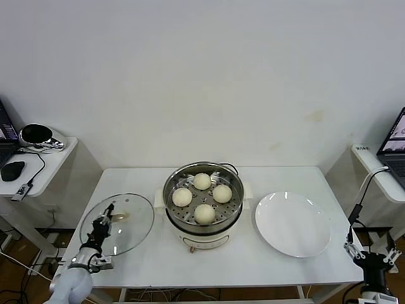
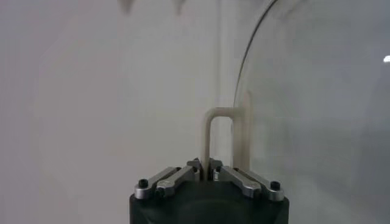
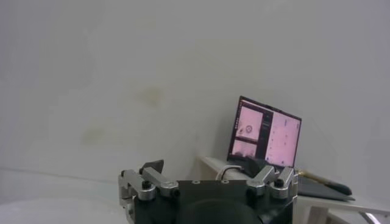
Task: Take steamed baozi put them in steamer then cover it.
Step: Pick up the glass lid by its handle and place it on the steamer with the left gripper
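Several cream-white steamed baozi lie on the perforated tray inside the shiny steamer, which stands mid-table on its cream base. The cover, a clear glass lid, is held above the table left of the steamer. My left gripper is shut on the cover's cream handle. In the left wrist view the jaws pinch one leg of the arched handle, with the glass beside it. My right gripper hangs open off the table's front right corner, holding nothing; its wrist view shows it spread wide.
A flat white plate lies right of the steamer. A side table with a mouse and a shiny bowl stands at the left. Another with a laptop stands at the right. The steamer's cable runs behind it.
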You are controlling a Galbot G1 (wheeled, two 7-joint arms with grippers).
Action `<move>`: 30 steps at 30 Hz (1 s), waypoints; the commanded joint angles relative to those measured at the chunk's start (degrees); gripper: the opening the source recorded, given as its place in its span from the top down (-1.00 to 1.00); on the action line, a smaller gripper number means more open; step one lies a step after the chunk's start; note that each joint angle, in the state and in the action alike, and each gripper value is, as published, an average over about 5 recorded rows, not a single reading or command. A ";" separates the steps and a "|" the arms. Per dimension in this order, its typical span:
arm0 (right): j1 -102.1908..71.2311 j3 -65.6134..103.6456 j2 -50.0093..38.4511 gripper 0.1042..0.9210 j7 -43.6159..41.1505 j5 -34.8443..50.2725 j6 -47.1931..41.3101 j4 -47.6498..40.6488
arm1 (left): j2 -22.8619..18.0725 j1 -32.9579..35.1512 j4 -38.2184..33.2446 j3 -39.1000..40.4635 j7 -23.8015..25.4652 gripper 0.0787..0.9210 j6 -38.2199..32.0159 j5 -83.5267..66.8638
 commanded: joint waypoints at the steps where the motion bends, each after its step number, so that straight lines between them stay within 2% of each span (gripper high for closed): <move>1: 0.09 -1.31 -0.14 -0.76 -0.39 -0.81 0.15 0.03 | 5.23 14.26 -22.57 -11.26 6.76 0.84 12.39 -6.01; 5: -0.01 -2.15 -0.17 -0.76 -0.57 -1.47 0.39 -0.11 | 7.31 15.15 -28.08 -14.32 10.70 0.84 15.95 -7.27; 9: -0.22 -2.86 -0.30 -0.76 -0.67 -2.07 0.50 -0.15 | 9.73 13.42 -32.62 -13.59 13.75 0.84 18.81 -8.11; 12: -0.33 -3.50 -0.21 -0.76 -0.73 -2.76 0.40 0.11 | 12.10 11.37 -35.67 -10.33 15.59 0.84 20.73 -9.82; 16: -0.61 -4.79 0.40 -0.76 -0.74 -4.53 0.12 0.82 | 14.61 6.41 -38.06 -1.84 16.23 0.84 22.87 -11.73; 22: -0.59 -6.20 1.34 -0.76 -0.94 -6.98 -0.10 1.15 | 12.17 -5.05 -36.54 13.49 16.11 0.84 25.74 -8.17; 30: 0.60 -7.51 1.90 -0.76 -0.67 -8.72 -0.22 -0.05 | 5.94 -18.78 -32.61 27.83 24.33 0.84 32.97 -2.14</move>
